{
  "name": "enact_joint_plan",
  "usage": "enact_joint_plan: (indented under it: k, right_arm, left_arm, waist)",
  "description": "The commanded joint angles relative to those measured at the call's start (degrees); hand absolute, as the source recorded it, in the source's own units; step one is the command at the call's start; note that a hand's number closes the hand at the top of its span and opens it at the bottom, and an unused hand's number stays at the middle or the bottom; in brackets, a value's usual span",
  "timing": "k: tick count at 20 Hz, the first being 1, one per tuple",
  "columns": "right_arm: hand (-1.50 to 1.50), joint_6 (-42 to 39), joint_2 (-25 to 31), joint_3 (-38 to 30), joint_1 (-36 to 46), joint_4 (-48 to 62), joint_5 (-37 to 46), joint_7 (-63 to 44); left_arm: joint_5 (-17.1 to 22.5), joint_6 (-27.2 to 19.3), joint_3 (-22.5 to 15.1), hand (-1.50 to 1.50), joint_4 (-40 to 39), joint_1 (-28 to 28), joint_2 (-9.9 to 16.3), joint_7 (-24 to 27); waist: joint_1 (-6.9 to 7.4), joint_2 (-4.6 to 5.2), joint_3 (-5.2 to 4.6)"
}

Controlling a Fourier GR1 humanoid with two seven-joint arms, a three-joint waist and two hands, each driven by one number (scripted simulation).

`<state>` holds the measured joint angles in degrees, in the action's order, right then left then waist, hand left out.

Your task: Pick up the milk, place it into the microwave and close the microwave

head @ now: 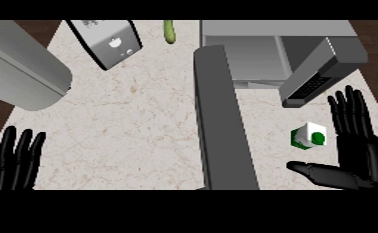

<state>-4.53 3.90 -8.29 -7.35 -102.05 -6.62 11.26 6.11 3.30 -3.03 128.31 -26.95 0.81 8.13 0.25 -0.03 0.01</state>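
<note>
The milk (pixel 310 137) is a small white carton with a green cap, standing on the counter at the right. My right hand (pixel 356 142) is open just right of it, fingers straight up and thumb stretched out below the carton, not touching it. The microwave (pixel 277 52) sits at the back right with its door (pixel 221 122) swung wide open toward me, left of the milk. My left hand (pixel 20 159) rests open at the lower left edge.
A toaster-like grey appliance (pixel 107 42) stands at the back left, and a large grey cylinder (pixel 29 72) lies at the far left. A green cucumber (pixel 170 31) lies at the back centre. The marble counter (pixel 125 127) spreads between the left hand and the door.
</note>
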Motion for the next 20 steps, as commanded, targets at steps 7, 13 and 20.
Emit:
enact_joint_plan:
  k: [7,13,20]
  right_arm:
    - [-1.5,-1.05,3.68,-7.18,3.19,13.43,-0.53,6.57]
    - [-1.5,-4.06,3.92,-7.21,1.57,21.47,0.89,14.5]
    - [-1.5,-7.16,6.03,-8.18,3.79,32.98,2.58,24.86]
  left_arm:
    - [2.79,4.59,1.74,-1.5,2.25,-7.06,-0.2,4.35]
    - [0.38,6.25,0.23,-1.5,-1.06,-8.87,-0.77,9.0]
    - [1.1,2.79,0.87,-1.5,1.73,-3.41,-0.79,1.3]
  waist:
    - [0.2,-0.02,0.0]
    - [0.12,-0.03,-0.01]
    - [-0.04,0.01,0.01]
